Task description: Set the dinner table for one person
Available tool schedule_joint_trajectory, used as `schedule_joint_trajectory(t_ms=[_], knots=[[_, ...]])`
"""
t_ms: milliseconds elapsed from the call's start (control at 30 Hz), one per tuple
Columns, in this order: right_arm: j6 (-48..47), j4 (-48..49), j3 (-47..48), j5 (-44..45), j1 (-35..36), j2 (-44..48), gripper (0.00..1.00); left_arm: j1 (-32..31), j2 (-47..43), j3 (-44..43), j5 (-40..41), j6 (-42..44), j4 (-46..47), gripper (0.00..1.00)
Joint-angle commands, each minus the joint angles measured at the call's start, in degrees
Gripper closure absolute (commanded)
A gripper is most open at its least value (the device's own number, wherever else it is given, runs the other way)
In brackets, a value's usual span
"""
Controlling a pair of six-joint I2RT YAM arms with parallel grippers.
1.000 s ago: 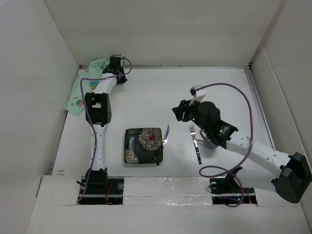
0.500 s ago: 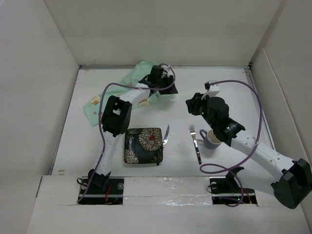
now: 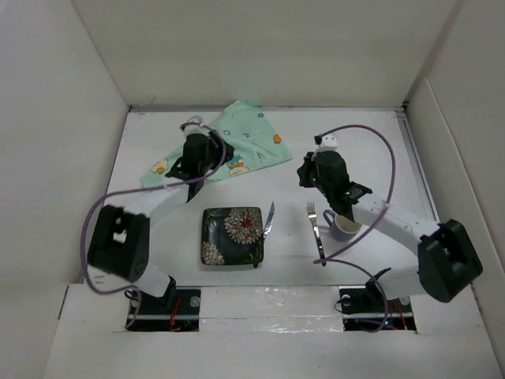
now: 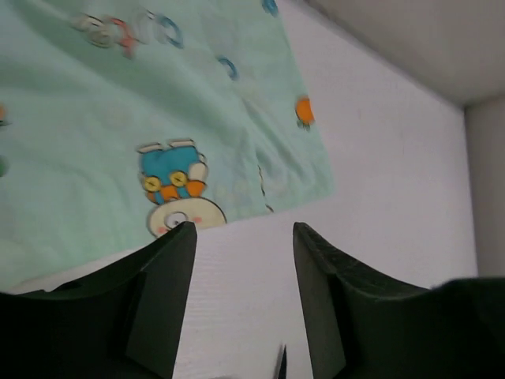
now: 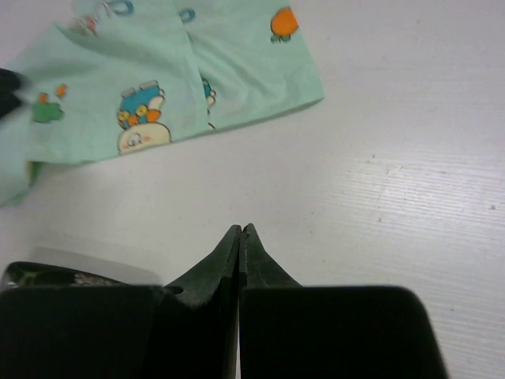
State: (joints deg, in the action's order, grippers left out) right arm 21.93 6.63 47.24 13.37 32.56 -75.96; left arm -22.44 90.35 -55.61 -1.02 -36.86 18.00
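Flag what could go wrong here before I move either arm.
The right arm reaches across the purple mug and silver metal fork; a low swing could knock them.
The mint-green cartoon-print cloth mat lies apart from the dark floral square plate; dragging it nearer could shove the plate or the silver knife.

The top view looks steeply down from above and behind the near edge, far enough off to take in the whole table (image 3: 355,134) and the walls (image 3: 260,55) round it. The left wrist view sits low and close, facing the far edge between its own fingers (image 4: 158,300), across the cloth (image 4: 118,118). The right wrist view, equally low and close, faces far-left over its fingers (image 5: 225,272). All three share the cloth's right end and the bare table beside it.
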Motion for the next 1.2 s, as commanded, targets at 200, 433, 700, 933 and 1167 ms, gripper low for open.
schedule_joint_trajectory(t_ms=[200, 433, 700, 933, 1167], knots=[[0.5, -4.1, 19.6, -2.2, -1.0, -20.4, 0.85, 2.2, -15.3, 11.0, 30.8, -22.3, -20.7, 0.53], [-0.9, -1.9, 19.9, -4.2, -1.0, -22.4, 0.54, 20.8, -23.8, 26.1, 17.4, -23.7, -19.4, 0.54], [-1.5, 1.1, 17.4, -7.7, -2.1, -18.7, 0.5, 26.5, -35.8, 30.8, 20.8, -22.2, -23.6, 0.47], [-1.7, 1.9, 15.0, -10.1, -3.4, -15.4, 0.5, 26.5, -22.2, 26.0, 22.1, -23.0, -23.9, 0.48], [-1.3, 3.4, 11.9, -12.1, -5.8, -11.4, 0.5, 26.5, -13.2, 21.7, 22.9, -22.9, -24.2, 0.58]])
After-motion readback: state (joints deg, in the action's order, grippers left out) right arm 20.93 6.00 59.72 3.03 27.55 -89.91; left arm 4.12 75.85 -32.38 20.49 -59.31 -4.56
